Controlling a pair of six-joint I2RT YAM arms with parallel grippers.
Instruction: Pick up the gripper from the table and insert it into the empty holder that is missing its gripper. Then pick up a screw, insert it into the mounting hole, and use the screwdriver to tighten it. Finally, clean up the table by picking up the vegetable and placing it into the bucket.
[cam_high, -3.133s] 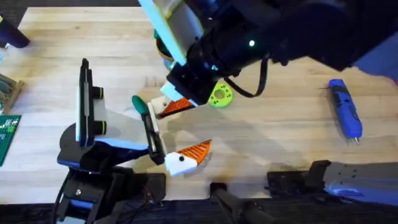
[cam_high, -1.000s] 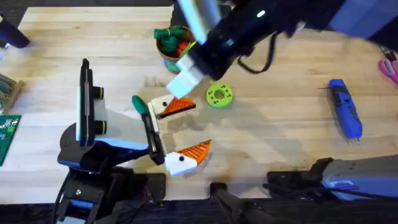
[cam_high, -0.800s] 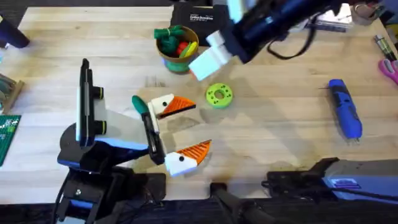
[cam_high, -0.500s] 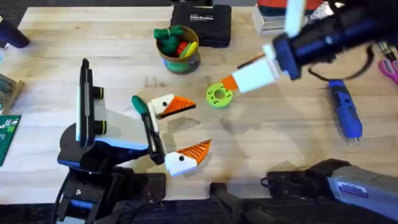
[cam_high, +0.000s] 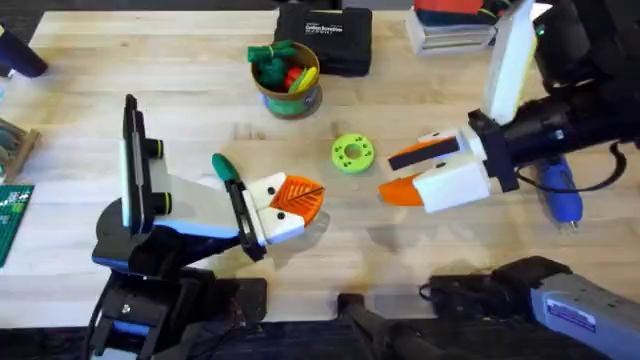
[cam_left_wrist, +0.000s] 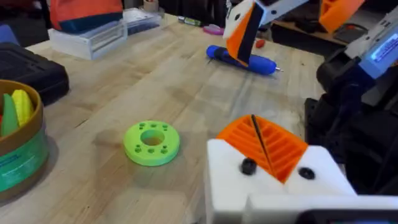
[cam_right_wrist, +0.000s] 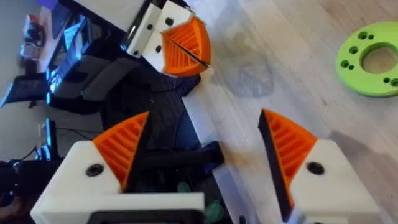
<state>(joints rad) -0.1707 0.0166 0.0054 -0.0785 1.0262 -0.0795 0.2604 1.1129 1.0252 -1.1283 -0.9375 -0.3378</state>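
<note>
Counts on the table (cam_high: 150, 70)

Two grippers: left gripper (cam_high: 285, 205), right gripper (cam_high: 425, 175). One bucket (cam_high: 287, 77), one green disc (cam_high: 352, 153) near it, one screwdriver (cam_high: 560, 190), one black case (cam_high: 325, 38).

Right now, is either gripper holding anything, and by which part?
Nothing is held. The right gripper is open with only table between its pads. The left gripper is shut, with nothing between its pads.

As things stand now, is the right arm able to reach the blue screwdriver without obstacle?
Probably yes. The right end effector hovers open and empty just beside the screwdriver, which lies alone on the table. Only the arm's own body passes over part of it; nothing else blocks the way.
</note>
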